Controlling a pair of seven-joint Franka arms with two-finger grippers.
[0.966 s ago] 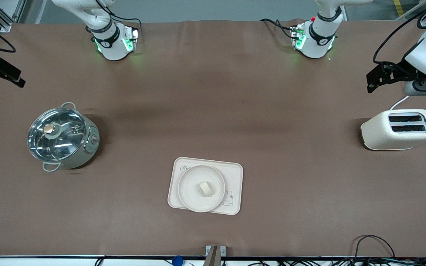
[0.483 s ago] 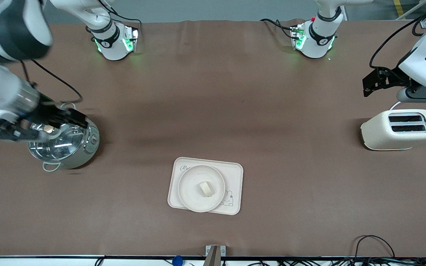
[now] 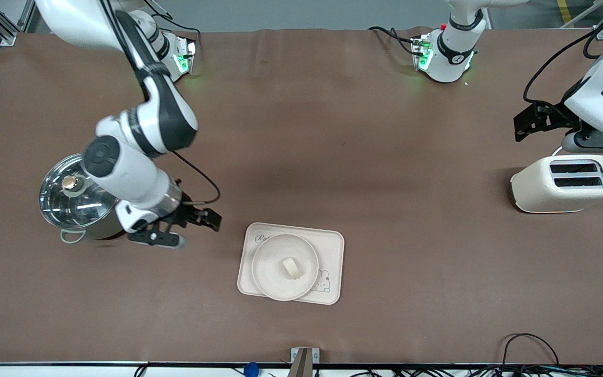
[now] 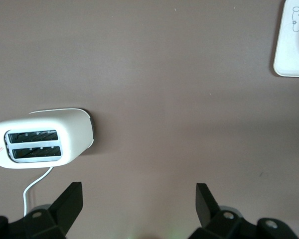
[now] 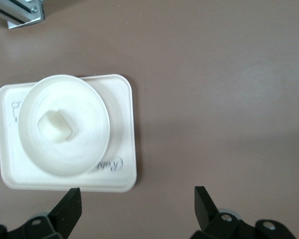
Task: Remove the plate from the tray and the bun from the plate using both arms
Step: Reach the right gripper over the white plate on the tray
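Observation:
The round cream plate [image 3: 267, 268] lies on the rectangular tray [image 3: 331, 250] near the table's middle, toward the front camera. The pale bun [image 3: 291, 268] sits on the plate's middle. My right gripper [image 3: 211, 219] is open and empty, over the bare table between the pot and the tray. The right wrist view shows the open gripper [image 5: 137, 196] apart from the tray [image 5: 123, 107], the plate [image 5: 87, 142] and the bun [image 5: 55, 124]. My left gripper [image 3: 522, 122] is open and empty over the table beside the toaster. It also shows in the left wrist view [image 4: 138, 191].
A steel pot with a glass lid [image 3: 82, 196] stands toward the right arm's end, partly covered by the right arm. A cream toaster [image 3: 566, 183] stands toward the left arm's end and shows in the left wrist view [image 4: 40, 144]. The tray's corner [image 4: 294, 50] shows there too.
The right arm has swung in from the table's end, across the pot, to a spot between pot and tray. The left gripper has barely shifted. Plate, bun and tray have not moved.

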